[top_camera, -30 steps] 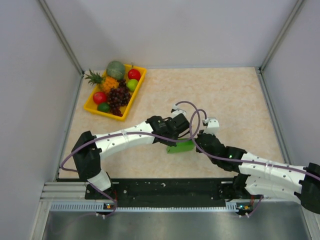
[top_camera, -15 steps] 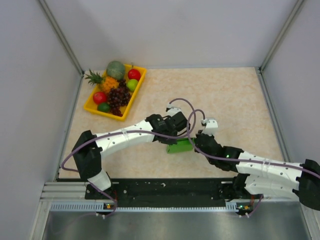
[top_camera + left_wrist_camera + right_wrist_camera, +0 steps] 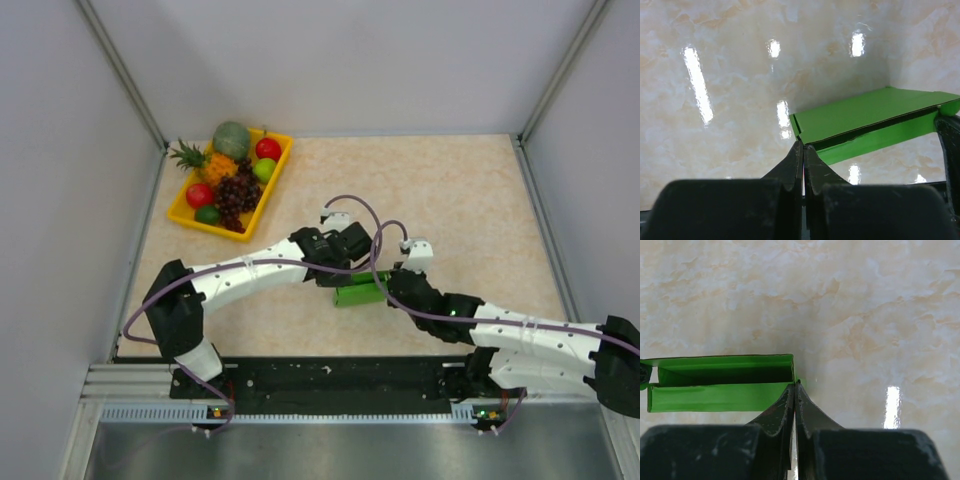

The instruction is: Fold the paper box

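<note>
My left pincer (image 3: pixel 803 148) has its fingers pressed together. Its tip sits right at the near left corner of the bright green folded paper box (image 3: pixel 860 117), which stretches away ahead and to the right of it. From above, the box is up above the pale marbled tabletop (image 3: pixel 470 200) between my two arms, its long axis running left to right, with one pincer at each end. My right pincer (image 3: pixel 794 388) is likewise closed, its tip touching the right end, and the box reaches off to its left. I cannot tell whether either tip nips a thin paper edge. Both arms look equally near, so I judge the next fold turns on that long axis.
</note>
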Available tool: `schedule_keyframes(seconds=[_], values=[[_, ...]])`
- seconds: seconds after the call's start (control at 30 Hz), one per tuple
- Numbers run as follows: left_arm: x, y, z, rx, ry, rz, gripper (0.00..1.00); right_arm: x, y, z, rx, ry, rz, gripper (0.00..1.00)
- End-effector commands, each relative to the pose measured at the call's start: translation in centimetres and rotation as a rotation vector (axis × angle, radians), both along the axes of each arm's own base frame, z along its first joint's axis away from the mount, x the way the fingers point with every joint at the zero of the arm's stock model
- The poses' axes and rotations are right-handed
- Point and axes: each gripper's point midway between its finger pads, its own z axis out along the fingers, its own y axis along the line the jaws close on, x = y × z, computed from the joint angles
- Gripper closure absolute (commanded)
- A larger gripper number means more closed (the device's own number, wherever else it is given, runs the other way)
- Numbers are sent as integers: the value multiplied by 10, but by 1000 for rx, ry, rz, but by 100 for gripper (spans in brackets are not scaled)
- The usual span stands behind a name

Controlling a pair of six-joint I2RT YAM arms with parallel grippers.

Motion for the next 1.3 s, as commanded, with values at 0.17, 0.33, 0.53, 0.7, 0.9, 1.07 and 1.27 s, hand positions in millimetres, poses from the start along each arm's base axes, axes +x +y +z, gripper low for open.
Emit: schedule_keyframes(seconds=[0.17,0.33,0.53,0.7,0.9,1.07,1.27], values=[[-14,-4,-13,-47,-12,81,100,-7,10,-2,-3,32,33,100],[-20,-10,-22,-79,14,68,100,-9,10,-6,2,43,34,100],[-17,-16,-5,-152,-41,6,91,-10,8,-7,1,27,54,100],[-23,-24,-2,-229,-47,-66,78,-11,1,-14,-18,6,63,100],[-27,-26,4,-243,-50,-131,56,-12,-4,-10,-23,-20,74,100],[-29,-29,19,-292,-85,-239,45,-11,-3,-5,-1,-52,94,100],[-20,-5,38,-329,-129,-293,36,-10,5,-5,1,-54,115,100]])
